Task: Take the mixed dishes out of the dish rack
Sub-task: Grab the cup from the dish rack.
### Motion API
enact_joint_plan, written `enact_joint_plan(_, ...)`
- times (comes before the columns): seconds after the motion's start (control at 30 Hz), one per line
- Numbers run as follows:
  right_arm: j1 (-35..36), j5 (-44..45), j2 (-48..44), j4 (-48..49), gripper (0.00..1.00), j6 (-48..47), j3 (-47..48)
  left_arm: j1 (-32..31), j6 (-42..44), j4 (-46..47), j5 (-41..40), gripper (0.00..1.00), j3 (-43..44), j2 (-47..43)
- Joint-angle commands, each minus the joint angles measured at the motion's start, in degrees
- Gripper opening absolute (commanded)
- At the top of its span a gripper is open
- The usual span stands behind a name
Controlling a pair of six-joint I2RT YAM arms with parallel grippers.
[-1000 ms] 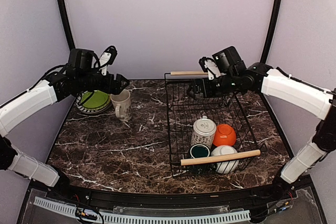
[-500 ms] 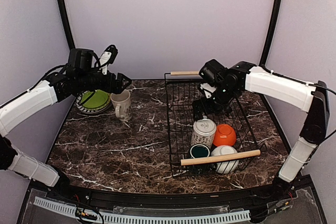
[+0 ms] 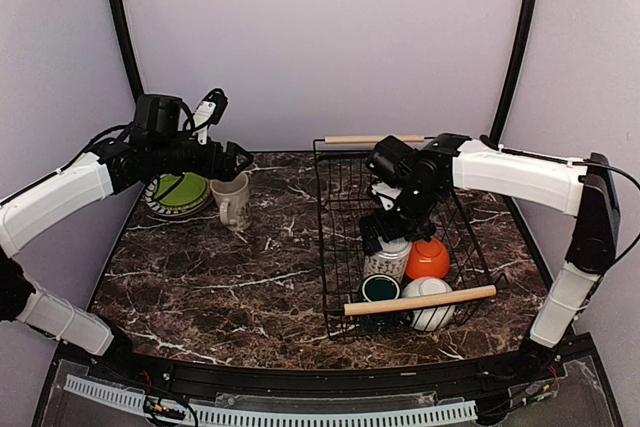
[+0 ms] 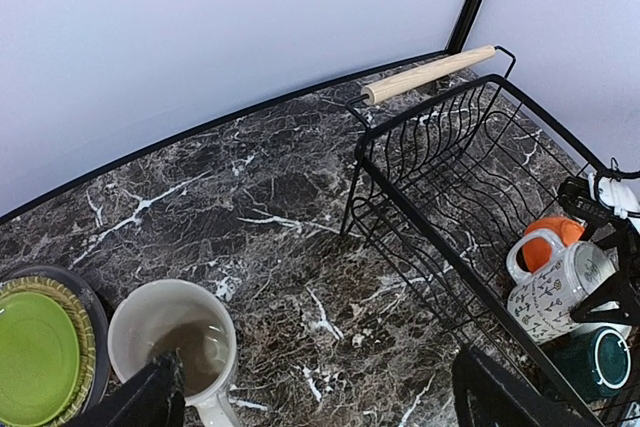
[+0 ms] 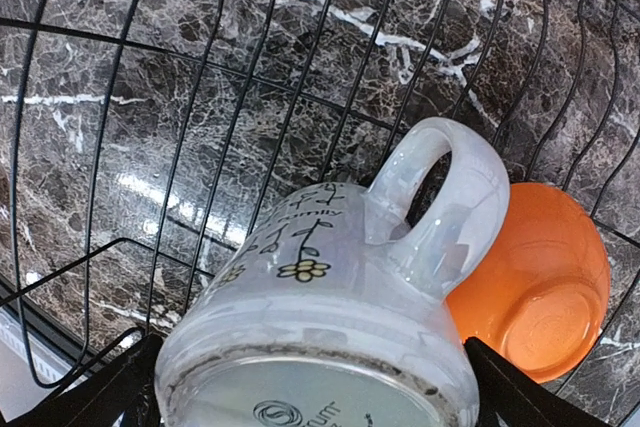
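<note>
Right tool (image 5: 310, 379) is hanging spread wide, its 2 fingers straddling the upturned patterned white mug (image 3: 386, 259) inside the dish rack (image 3: 323, 232), beside the orange bowl (image 3: 428, 257) | left tool (image 4: 320, 402) is hovering agape over the cream mug (image 4: 172, 345) on the bench (image 3: 200, 277).

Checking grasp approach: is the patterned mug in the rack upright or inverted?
Inverted: the patterned mug shows its stamped base to the right wrist camera.

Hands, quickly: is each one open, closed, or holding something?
Left hand: open, empty, near the cream mug.
Right hand: open, straddling the patterned mug, not gripping it yet.
</note>
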Motion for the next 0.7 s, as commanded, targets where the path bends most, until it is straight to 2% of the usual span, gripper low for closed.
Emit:
enact_joint_plan(0.0,0.9,-0.1,1.6,0.7,0.99,1.0,-1.5,-0.3,-0.6,0.7,1.2,0.92,-1.2,0.2)
enact_joint_plan(0.37,1.0,1.7,4.4,3.1,0.99,0.7,-2.7,-0.3,-0.6,0.6,0.9,0.93,-1.1,0.1)
enact_joint_plan(0.67,1.1,2.1,4.2,6.0,0.85,0.9,-4.6,-0.3,-0.7,0.4,0.9,0.93,-1.0,0.3)
